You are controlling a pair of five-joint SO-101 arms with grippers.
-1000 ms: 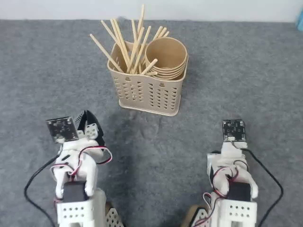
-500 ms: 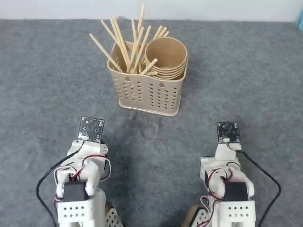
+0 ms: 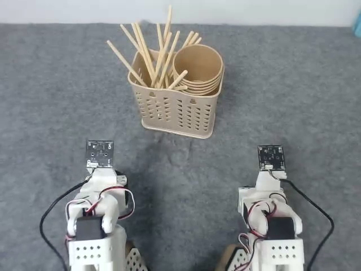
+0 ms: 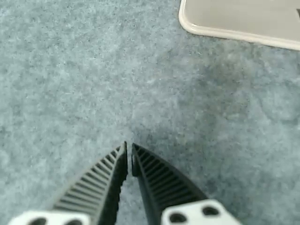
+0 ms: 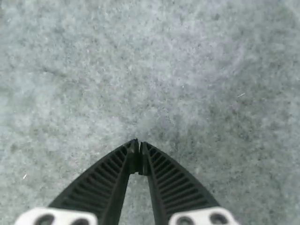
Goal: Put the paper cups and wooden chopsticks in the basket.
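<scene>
While paper cups (image 3: pixel 197 63) and wooden chopsticks (image 3: pixel 162 56) fill the far basket (image 3: pixel 179 110), we see the left gripper (image 4: pixel 129 152) and right gripper (image 5: pixel 139 147) closed, empty.

Upright beige slotted basket (image 3: pixel 179 110) holding nested brown paper cups (image 3: pixel 197 66), perhaps five, beside wooden chopsticks (image 3: pixel 162 59) fanned out upward.

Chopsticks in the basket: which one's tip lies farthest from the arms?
The near-upright chopstick just left of the paper cups; its tip passes all others.
</scene>
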